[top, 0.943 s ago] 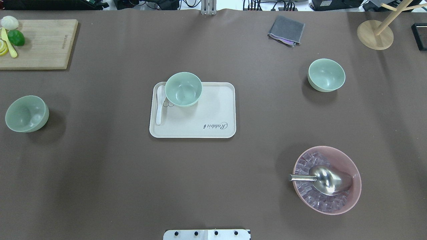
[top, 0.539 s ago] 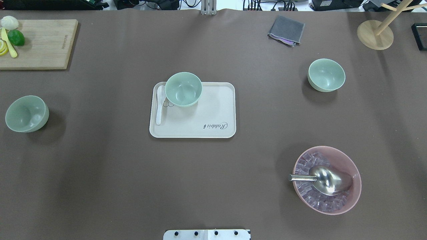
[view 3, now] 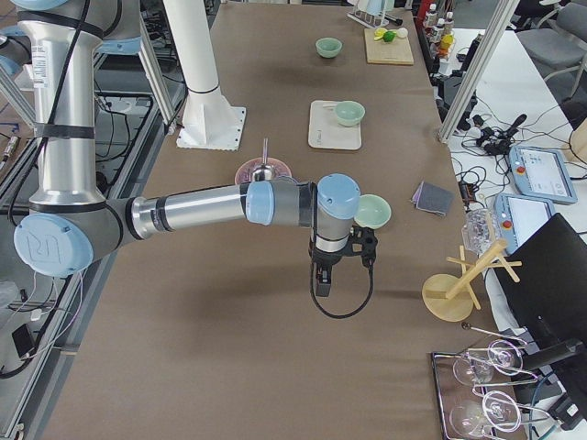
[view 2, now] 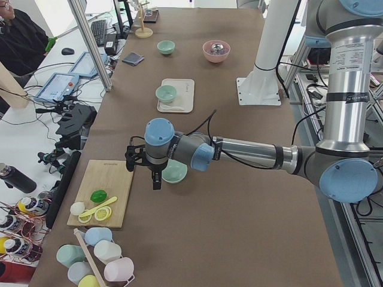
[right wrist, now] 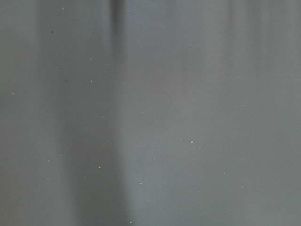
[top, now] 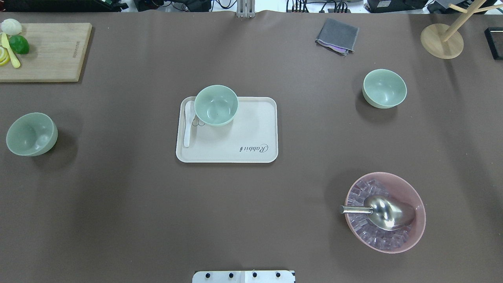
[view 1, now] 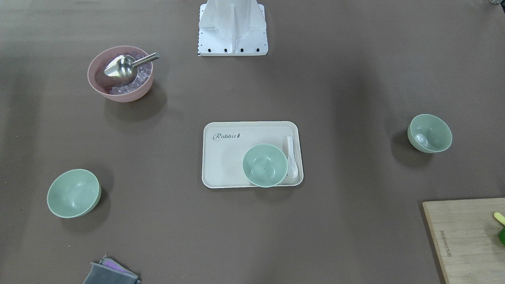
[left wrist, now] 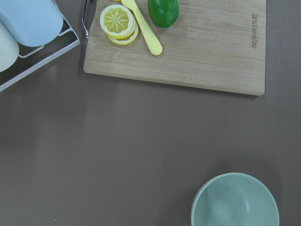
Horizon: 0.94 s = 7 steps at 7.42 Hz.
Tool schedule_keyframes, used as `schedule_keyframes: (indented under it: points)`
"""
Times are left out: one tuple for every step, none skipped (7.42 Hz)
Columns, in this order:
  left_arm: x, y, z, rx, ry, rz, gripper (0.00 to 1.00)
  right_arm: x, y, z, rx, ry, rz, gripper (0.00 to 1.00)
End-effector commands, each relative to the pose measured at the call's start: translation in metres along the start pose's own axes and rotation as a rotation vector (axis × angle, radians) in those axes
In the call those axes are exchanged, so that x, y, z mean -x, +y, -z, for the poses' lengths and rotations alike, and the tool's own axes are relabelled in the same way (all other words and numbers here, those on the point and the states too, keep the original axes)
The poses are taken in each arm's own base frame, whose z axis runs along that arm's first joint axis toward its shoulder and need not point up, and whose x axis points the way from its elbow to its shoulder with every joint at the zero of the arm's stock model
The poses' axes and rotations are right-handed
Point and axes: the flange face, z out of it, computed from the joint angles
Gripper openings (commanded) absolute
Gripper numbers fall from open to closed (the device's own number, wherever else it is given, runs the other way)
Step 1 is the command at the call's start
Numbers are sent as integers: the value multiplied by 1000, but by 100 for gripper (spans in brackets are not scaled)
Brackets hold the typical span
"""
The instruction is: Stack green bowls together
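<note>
Three pale green bowls stand apart. One green bowl (top: 216, 105) sits on the far left corner of the cream tray (top: 251, 133). One green bowl (top: 31, 134) is at the far left and also shows in the left wrist view (left wrist: 235, 201). One green bowl (top: 384, 88) is at the back right. My left gripper (view 2: 156, 182) shows only in the exterior left view, hanging above the table beside the left bowl (view 2: 175, 172). My right gripper (view 3: 321, 289) shows only in the exterior right view, beside the right bowl (view 3: 372, 212). Both are open.
A pink bowl (top: 385, 212) with ice and a metal scoop stands front right. A white spoon (top: 188, 124) lies on the tray. A cutting board (top: 47, 51) with lime and lemon is back left. A grey cloth (top: 338, 35) and wooden stand (top: 442, 41) are at the back.
</note>
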Motion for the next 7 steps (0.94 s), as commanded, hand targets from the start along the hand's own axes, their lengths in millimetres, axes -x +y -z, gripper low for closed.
schedule_keyframes:
  points:
    - [-31, 3, -45, 38, -78, -55, 98, 11, -8, -4, 8, 4, 1, 100]
    - [-36, 7, -59, 47, -112, -78, 98, 17, -9, -6, 12, 6, -22, 100]
    - [-33, 7, -65, 48, -109, -84, 98, 20, -9, -7, 14, 5, -17, 100]
    - [-23, 9, -77, 39, -100, -102, 98, 23, -10, -7, 15, 3, -10, 100]
    - [-7, 9, -94, 23, -89, -82, 98, 32, -17, -8, 8, 5, 16, 100]
    - [-17, 17, -117, 8, -61, -58, 98, 47, -31, -1, -3, 1, 39, 100]
    - [-33, 24, -132, 6, -35, -39, 98, 55, -39, 2, -2, -5, 47, 100]
